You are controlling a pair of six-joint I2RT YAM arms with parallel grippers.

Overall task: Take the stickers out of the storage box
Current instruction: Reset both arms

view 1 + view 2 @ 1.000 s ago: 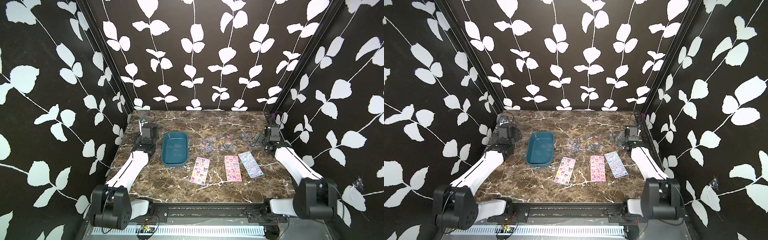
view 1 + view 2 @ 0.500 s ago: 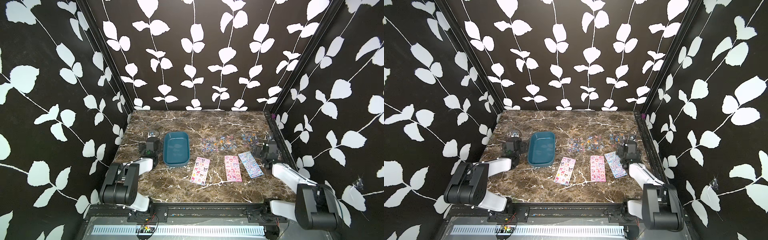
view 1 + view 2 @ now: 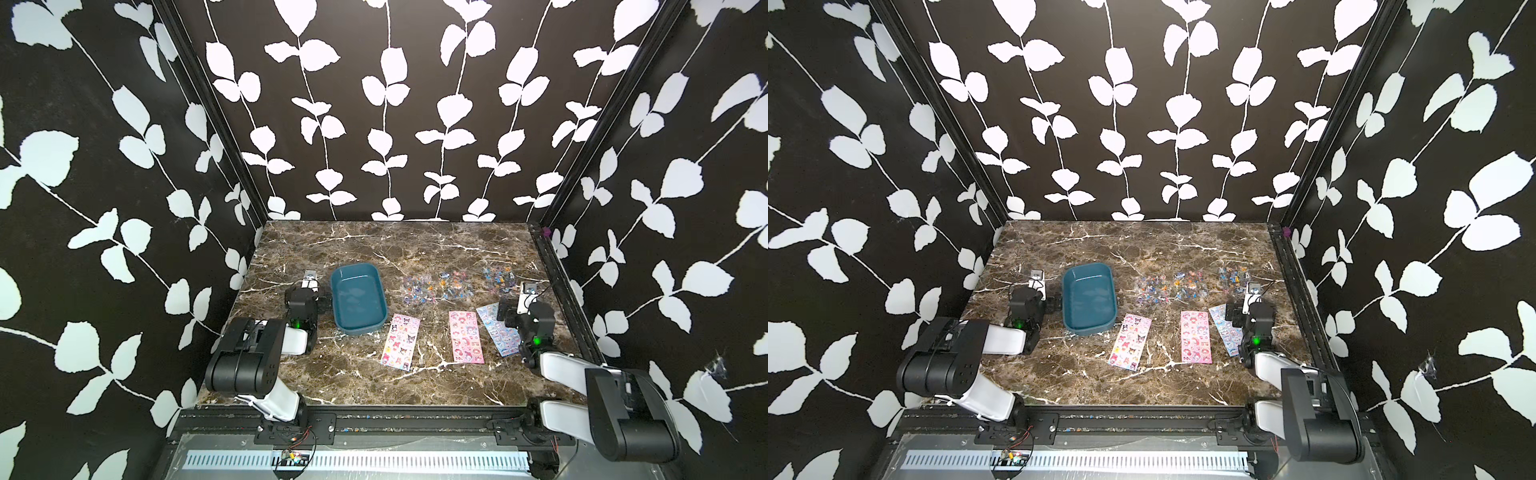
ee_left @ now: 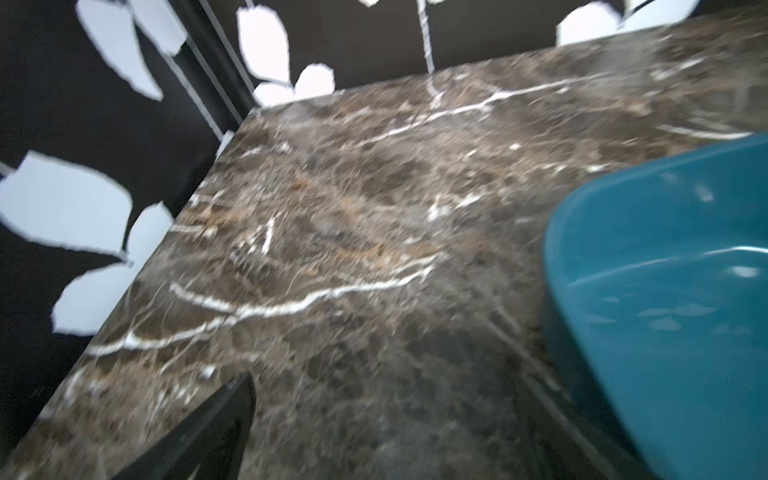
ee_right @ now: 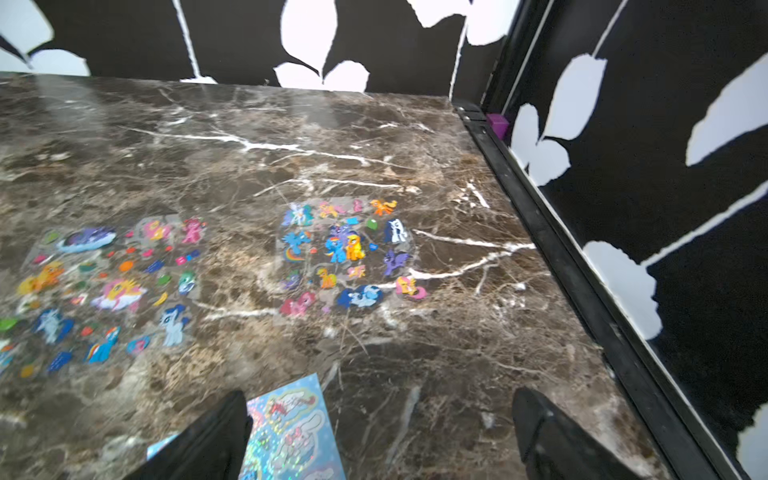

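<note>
Since the desk (image 3: 374,245) is carrying all six stickers (image 3: 465,336) and the box (image 3: 357,301) is sitting empty, the task is looking complete. Clear sheets (image 3: 455,284) are lying behind, pink sheets (image 3: 401,341) and blue sheet (image 5: 291,424) in front, right of the box. Left fingers (image 4: 216,424) and right fingers (image 5: 208,436) are standing spread, gripping nothing. Nothing is obstructing.

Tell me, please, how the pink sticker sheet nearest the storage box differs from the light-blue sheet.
Colour: the pink sheet is pink; the light-blue sheet is blue and glittery in the right wrist view.
Pose: their far ends lean toward each other.
Place: the pink sheet lies right by the storage box; the light-blue sheet lies far from it, partly hidden by the open right gripper in both top views.
Both lie flat on the table, outside the box.
</note>
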